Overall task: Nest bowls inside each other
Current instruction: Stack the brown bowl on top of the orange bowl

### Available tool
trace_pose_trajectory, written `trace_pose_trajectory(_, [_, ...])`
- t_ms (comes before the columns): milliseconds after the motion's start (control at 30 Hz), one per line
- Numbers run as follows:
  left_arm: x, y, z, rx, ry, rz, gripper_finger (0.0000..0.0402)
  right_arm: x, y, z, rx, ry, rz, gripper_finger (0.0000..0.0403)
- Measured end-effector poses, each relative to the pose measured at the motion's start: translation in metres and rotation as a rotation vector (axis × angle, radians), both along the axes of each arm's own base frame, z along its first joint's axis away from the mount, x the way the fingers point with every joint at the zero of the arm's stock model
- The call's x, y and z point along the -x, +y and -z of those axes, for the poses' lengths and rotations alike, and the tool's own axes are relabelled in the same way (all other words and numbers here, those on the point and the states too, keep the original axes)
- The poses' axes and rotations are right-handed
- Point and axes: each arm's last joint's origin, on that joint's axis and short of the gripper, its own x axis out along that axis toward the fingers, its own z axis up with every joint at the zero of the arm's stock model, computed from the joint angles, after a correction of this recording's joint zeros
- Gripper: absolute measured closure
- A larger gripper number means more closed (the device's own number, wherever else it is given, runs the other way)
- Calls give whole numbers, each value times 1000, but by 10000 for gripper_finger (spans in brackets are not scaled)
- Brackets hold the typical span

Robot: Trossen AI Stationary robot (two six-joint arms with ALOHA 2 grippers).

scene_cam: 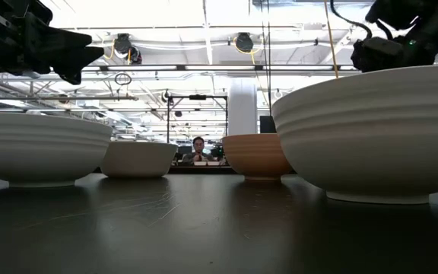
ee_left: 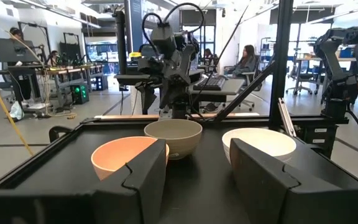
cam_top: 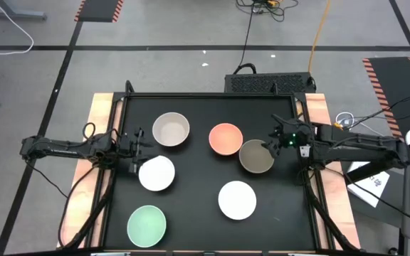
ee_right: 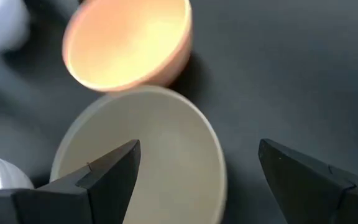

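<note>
Directly beneath right hand [ee_right: 197, 171]: olive-brown bowl [ee_right: 160, 155].

This is a robotics lab or open workshop hall. Orange-and-black hazard tape [cam_top: 97, 10] marks the grey floor, with cables [cam_top: 258, 7] trailing at 12 o'clock of the table [cam_top: 198, 213]. Beyond it stand workbenches [ee_left: 73, 70] with monitors [ee_left: 8, 48], seated people [ee_left: 246, 59], another robot arm [ee_left: 340, 56] and exposed ceiling ducting [scene_cam: 128, 46].

Six bowls are counted on the table [cam_top: 205, 213]: two white, and apparently one each of beige-grey, salmon-orange, olive-brown and mint green.
</note>
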Motion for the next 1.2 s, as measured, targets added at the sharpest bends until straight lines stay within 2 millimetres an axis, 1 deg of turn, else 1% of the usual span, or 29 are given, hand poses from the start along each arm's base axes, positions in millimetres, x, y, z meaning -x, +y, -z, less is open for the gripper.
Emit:
trace_pose_trajectory(167, [0, 0, 0, 0, 0, 0, 220, 0, -1, -5, -49, 101, 9, 85])
trace_pose_trajectory(300, [0, 0, 0, 0, 0, 0, 220, -7, -1, -8, -95, 114, -23, 85])
trace_pose_trajectory(400, [0, 0, 0, 0, 0, 0, 220, -13, -2, -3, -130, 152, -36, 85])
trace_pose_trajectory(700, [0, 0, 0, 0, 0, 0, 220, -26, -6, 12, -163, 264, -34, 85])
trace_pose_trajectory(1200, [0, 0, 0, 0, 0, 0, 220, -33, -7, 22, -201, 325, -41, 85])
